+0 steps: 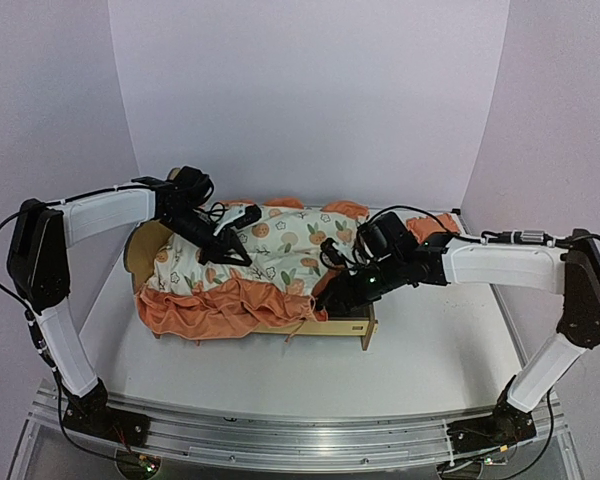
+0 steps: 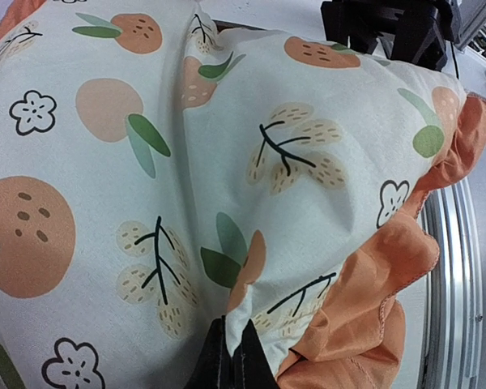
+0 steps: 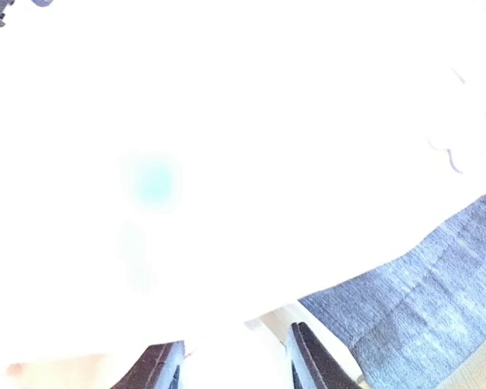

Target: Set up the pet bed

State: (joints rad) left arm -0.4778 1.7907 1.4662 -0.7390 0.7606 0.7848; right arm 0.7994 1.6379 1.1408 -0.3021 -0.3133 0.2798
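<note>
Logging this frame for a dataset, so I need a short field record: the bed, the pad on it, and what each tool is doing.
pet bed: upright, headboard toward the left arm
mattress pad: lying over the bed, orange ruffle draped over the near rail
left tool: shut, pinching a fold of the pad
right tool: at the foot end, beside the grey felt base; grip unclear, view washed out

On the white table (image 1: 430, 350) the plywood pet bed (image 1: 364, 326) sits under an orange-print mattress pad (image 1: 290, 245) whose orange ruffle (image 1: 220, 305) spills over the near side, with the left gripper (image 1: 236, 256) on the pad around the middle of the bed's length and the right gripper (image 1: 330, 290) at the foot-end corner.
</note>
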